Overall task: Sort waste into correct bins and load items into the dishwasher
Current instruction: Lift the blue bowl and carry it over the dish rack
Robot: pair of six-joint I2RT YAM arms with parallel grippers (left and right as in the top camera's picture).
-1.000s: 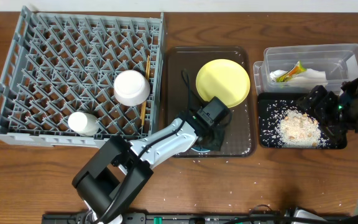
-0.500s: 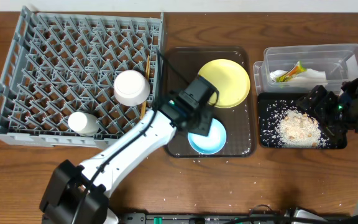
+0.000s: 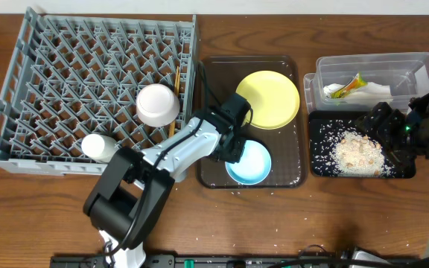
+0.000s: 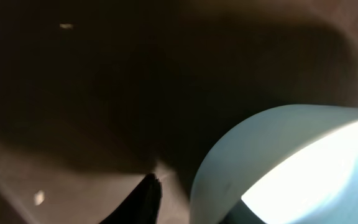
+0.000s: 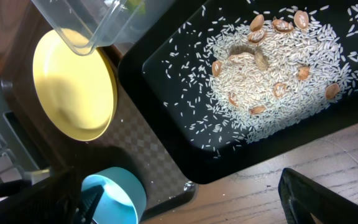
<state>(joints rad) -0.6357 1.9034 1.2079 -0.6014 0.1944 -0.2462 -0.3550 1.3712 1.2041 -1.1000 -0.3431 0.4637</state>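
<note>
Bowl: the light blue bowl (image 3: pixel 250 164) sits upright at the near end of the brown serving tray (image 3: pixel 213 89), just beside the yellow plate (image 3: pixel 267 99); neither is in the rack yet.
Left end effector: the left end effector (image 3: pixel 231 147) is low at the bowl's left rim. The wrist view shows one dark fingertip (image 4: pixel 145 198) just outside the bowl wall (image 4: pixel 272 162). The fingers are slightly apart. The position suits a pinch on the rim.
Right end effector: the right end effector (image 3: pixel 380 121) hangs over the black tray (image 3: pixel 319 167). It is wide open, and nothing shows in it. It is probably parked clear of the left arm's reach.
Rack: the grey dish rack (image 3: pixel 21 89) holds the white bowl (image 3: pixel 158 104), the small cup (image 3: pixel 99 147) and the chopsticks (image 3: pixel 176 104), set among pegs that keep them from sliding.
Waste: the napkin (image 3: pixel 375 89) and wrapper (image 3: pixel 348 85) lie in the clear tub (image 3: pixel 423 63), and the rice scraps (image 3: pixel 357 151) in the black tray, so dry rubbish is kept from food.
Stage: sorting looks done; bowl and plate remain to load.
</note>
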